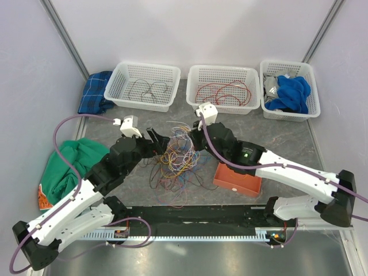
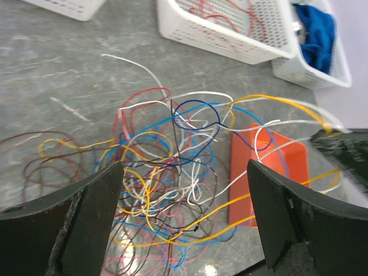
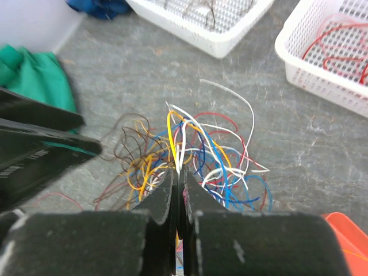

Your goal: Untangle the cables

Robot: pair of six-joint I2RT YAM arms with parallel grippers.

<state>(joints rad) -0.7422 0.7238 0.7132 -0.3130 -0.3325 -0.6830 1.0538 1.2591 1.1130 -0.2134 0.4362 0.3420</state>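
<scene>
A tangle of thin cables (image 1: 175, 156) in yellow, blue, white, red and brown lies on the grey table between my two arms. My left gripper (image 1: 154, 137) is open, its jaws wide apart on either side of the tangle (image 2: 172, 172), holding nothing. My right gripper (image 1: 196, 141) is shut on yellow and white cables (image 3: 177, 150) at the tangle's right side; the strands rise from the heap into its fingertips (image 3: 178, 172).
Three white baskets stand at the back: the left one (image 1: 142, 86) holds dark wires, the middle one (image 1: 223, 88) red wires, the right one (image 1: 288, 90) a blue cloth. An orange tray (image 1: 237, 179) sits right of the tangle. A green cloth (image 1: 72, 167) lies at left.
</scene>
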